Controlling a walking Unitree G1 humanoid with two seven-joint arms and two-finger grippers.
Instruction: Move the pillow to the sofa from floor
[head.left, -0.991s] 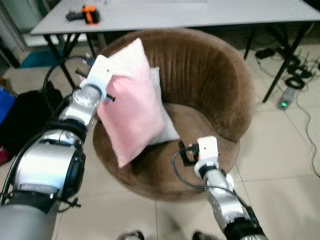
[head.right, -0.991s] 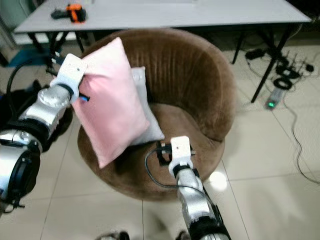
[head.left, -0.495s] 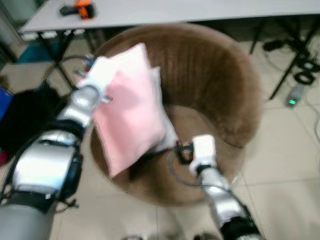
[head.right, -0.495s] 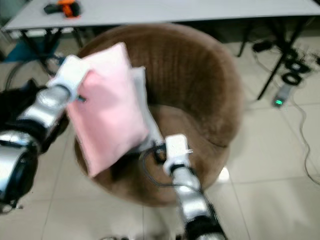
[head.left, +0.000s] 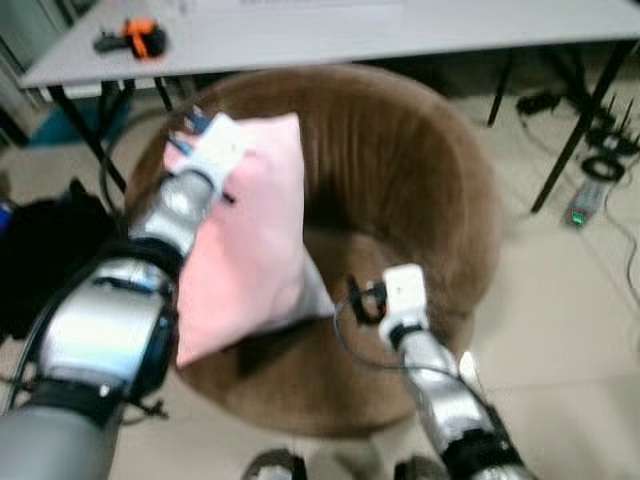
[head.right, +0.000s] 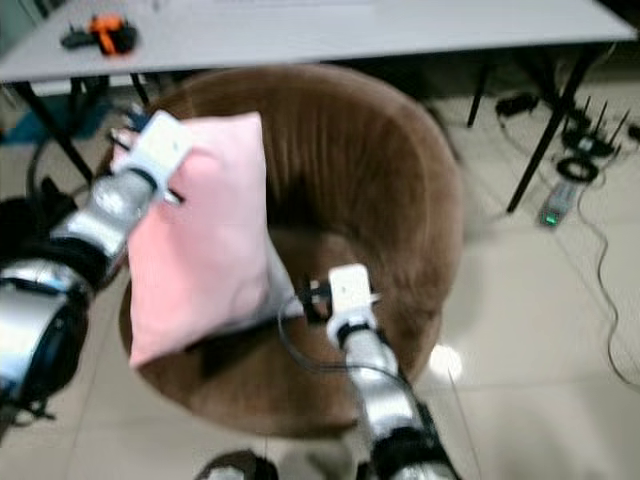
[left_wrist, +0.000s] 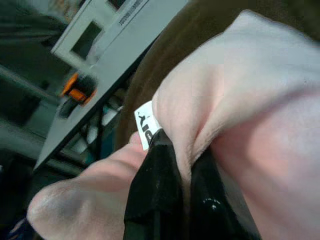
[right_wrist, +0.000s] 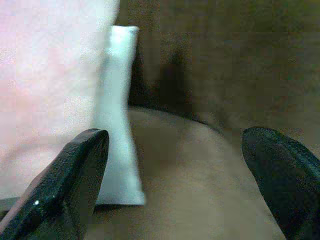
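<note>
The left gripper (left_wrist: 175, 200) pinches the pink pillow (head.left: 250, 240) above the brown round sofa (head.left: 420, 170); a white cushion (right_wrist: 117, 125) sits behind it, and the right gripper (right_wrist: 175, 185) gapes wide.

You have two silver arms with black elbow joints and white wrist housings. A black cable loops off the right wrist. Each gripper's fingers (right_wrist: 60, 195) are long, glossy and black.

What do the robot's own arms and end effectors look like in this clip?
Both arms are silver metal with black joint bands. Each wrist carries a white boxy housing. A black cable loops beside the right end effector, whose two fingers are long and black, like those of the left end effector.
</note>
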